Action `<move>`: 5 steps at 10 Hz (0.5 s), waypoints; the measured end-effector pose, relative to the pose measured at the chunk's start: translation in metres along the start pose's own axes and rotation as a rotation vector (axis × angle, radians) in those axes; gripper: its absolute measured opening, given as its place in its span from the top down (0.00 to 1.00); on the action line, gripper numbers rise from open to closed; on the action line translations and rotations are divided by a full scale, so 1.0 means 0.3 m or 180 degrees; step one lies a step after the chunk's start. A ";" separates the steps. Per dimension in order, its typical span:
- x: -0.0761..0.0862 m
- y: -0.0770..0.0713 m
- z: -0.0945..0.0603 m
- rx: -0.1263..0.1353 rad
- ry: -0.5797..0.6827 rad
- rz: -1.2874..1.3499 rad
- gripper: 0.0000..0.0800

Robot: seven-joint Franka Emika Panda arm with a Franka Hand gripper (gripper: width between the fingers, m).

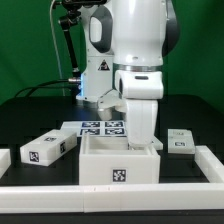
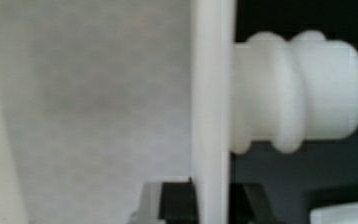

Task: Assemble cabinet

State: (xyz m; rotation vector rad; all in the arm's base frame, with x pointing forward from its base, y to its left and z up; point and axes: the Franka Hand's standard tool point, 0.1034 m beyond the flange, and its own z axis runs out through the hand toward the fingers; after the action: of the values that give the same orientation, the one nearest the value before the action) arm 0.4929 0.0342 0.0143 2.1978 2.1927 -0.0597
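The cabinet [image 1: 120, 160] is a white open box with a tag on its front, standing at the front middle of the table. My gripper [image 1: 140, 132] reaches down at its back right corner. In the wrist view the gripper [image 2: 211, 203] is shut on the edge of a thin upright white panel [image 2: 211, 100], with one dark finger [image 2: 178, 203] on each side. A ribbed white knob [image 2: 300, 92] sticks out beside the panel. Whether the panel is loose or part of the cabinet cannot be told.
A tagged white block [image 1: 50, 148] lies at the exterior view's left and another [image 1: 181, 140] at its right. The marker board [image 1: 103, 127] lies behind the cabinet. White border rails run along the front [image 1: 110, 196] and right [image 1: 214, 160].
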 end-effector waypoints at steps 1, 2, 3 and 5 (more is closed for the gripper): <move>0.029 0.004 -0.006 0.0046 -0.0013 -0.0065 0.96; 0.030 0.005 -0.006 0.0038 -0.0007 -0.0059 0.96; 0.028 0.005 -0.005 0.0040 -0.0008 -0.0055 0.96; 0.028 0.004 -0.005 0.0040 -0.0007 -0.0051 0.96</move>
State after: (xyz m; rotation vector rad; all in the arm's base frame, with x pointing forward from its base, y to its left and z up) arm 0.4943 0.0427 0.0154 2.1856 2.2150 -0.0766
